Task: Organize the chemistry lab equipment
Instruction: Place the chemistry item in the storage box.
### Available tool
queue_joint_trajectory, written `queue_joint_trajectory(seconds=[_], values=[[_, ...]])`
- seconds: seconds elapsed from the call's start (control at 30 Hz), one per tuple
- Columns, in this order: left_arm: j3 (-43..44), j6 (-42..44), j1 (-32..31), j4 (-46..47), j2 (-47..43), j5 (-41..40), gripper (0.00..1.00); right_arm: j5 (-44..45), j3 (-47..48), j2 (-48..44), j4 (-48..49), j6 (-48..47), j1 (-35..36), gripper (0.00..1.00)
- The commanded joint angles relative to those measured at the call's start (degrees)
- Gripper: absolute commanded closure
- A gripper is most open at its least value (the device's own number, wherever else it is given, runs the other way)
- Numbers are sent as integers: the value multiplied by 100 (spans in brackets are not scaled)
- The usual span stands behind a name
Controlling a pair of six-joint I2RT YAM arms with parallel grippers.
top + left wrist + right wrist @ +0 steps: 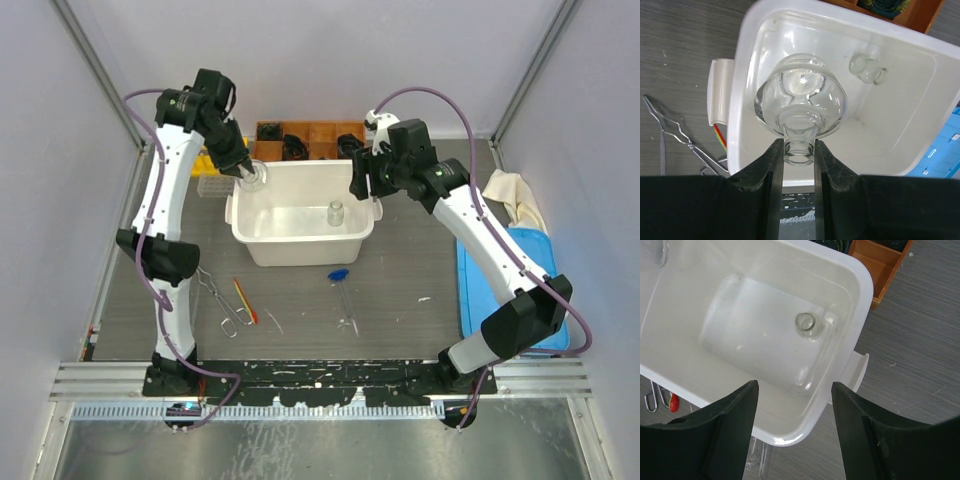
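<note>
The left gripper is pinching a small glass flask by its neck, over the far-left end of the white tub. The flask's long axis is pointing away from the jaws, toward the tub floor. The right gripper is hovering spread and empty, over a second flask standing upright inside.

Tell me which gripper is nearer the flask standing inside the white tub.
Right. The right gripper hangs open above the tub's right end, close to that flask; the left gripper is at the tub's far left corner, gripping a second flask.
</note>
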Motion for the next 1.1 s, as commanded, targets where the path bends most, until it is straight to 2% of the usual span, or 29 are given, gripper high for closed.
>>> queue_joint_trajectory(seconds=[0.0,0.47,1.07], values=[[189,-139,-90,-182,-355,281,100,-138,296,-6,254,102,-34,34],[145,-266,-928,293,237,498,100,56,231,-16,326,159,-34,36],[-206,-62,-1195,744,807,52,100,213,209,114,334,197,-34,37]])
